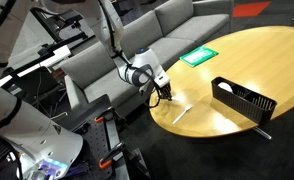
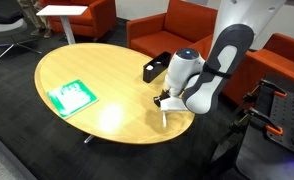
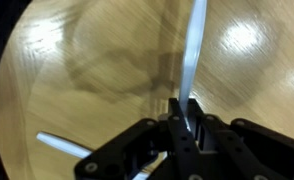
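The gripper (image 3: 184, 118) is clamped narrowly on a white strip (image 3: 194, 55), whose long axis points straight away across the wooden surface (image 3: 77, 60).

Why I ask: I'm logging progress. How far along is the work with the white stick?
Done: the gripper is shut on a white stick. In hand: it holds the stick over the table. Left, seemingly: the stick is not yet set down; the black box stands apart, and a second white stick lies on the wood.
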`<act>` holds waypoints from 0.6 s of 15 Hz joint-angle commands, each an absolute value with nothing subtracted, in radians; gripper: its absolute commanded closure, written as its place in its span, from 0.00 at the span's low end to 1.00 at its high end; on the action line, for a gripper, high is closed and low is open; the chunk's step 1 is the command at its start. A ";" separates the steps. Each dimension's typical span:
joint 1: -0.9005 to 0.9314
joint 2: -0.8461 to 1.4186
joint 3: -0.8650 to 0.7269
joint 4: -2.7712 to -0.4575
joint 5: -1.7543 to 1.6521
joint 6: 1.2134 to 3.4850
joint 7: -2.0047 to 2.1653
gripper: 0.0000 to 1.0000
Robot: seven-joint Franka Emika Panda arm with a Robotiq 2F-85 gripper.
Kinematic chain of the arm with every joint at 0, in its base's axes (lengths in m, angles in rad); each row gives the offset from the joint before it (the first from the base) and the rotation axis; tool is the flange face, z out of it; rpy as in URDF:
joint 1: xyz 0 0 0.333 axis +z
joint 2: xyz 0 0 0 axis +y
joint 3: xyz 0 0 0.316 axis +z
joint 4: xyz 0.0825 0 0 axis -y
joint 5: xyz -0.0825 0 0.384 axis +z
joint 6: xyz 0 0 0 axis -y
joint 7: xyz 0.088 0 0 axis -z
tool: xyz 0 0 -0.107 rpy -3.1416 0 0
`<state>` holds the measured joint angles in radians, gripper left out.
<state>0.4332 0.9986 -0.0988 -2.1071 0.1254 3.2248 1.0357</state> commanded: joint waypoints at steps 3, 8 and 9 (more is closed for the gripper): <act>0.291 0.909 0.042 -2.230 0.208 3.281 0.869 0.97; 0.261 0.907 0.075 -2.203 0.265 3.254 0.788 0.85; 0.253 0.911 0.083 -2.194 0.269 3.249 0.777 0.61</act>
